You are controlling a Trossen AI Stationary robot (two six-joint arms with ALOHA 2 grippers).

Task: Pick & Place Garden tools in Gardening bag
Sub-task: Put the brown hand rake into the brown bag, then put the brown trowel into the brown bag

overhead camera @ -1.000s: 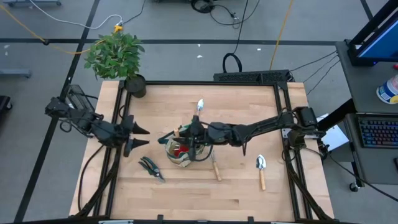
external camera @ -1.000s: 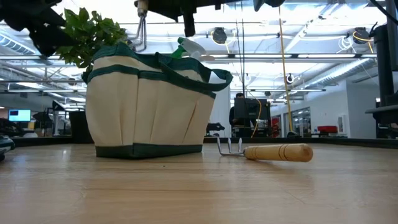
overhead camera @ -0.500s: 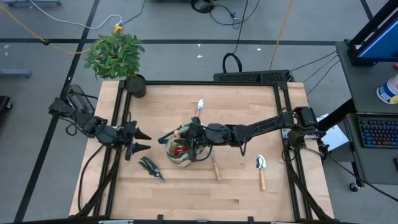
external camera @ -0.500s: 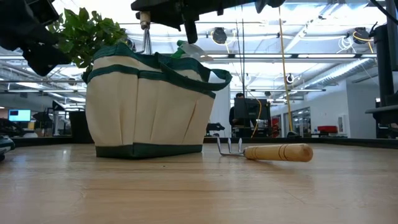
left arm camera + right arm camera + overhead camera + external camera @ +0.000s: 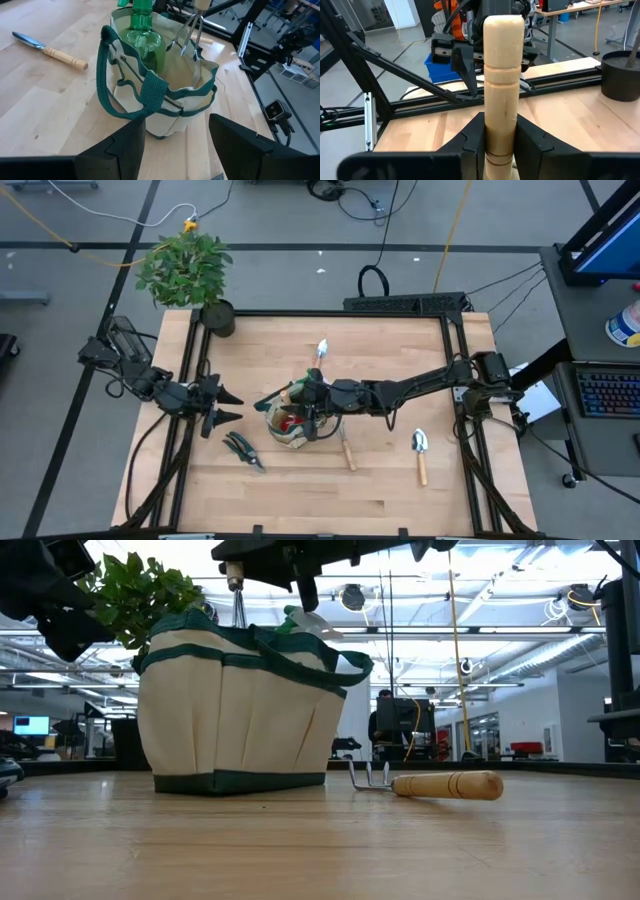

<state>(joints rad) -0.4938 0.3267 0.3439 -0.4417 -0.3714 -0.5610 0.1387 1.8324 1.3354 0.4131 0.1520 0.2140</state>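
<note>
The beige gardening bag (image 5: 293,423) with green trim stands on its base at mid-table. It holds a green spray bottle (image 5: 142,37) and red gloves (image 5: 289,420). My right gripper (image 5: 312,393) is over the bag, shut on a wooden-handled rake (image 5: 189,35) whose tines are inside the bag's mouth. My left gripper (image 5: 224,406) is open and empty, left of the bag. The green-handled pruning shears (image 5: 243,450), a second rake (image 5: 346,448) and two trowels (image 5: 320,350) (image 5: 420,450) lie flat on the table. My right gripper pinches the rake's wooden handle (image 5: 502,100) between its two fingers (image 5: 472,137), below the handle's rounded top. The fingers come level from the table's right side and lie across the handle. The rake hangs upright, handle up, with its metal shank (image 5: 238,605) and tines down inside the bag.
A potted green plant (image 5: 190,270) in a black pot stands at the table's far left corner. The second rake (image 5: 430,783) lies close to the bag's right side. Black frame rails run along the table's left, right and far edges.
My right gripper has gone down a little with the rake, whose shank and tines now reach past the bag's rim. My left gripper has gone down slightly and stayed open.
</note>
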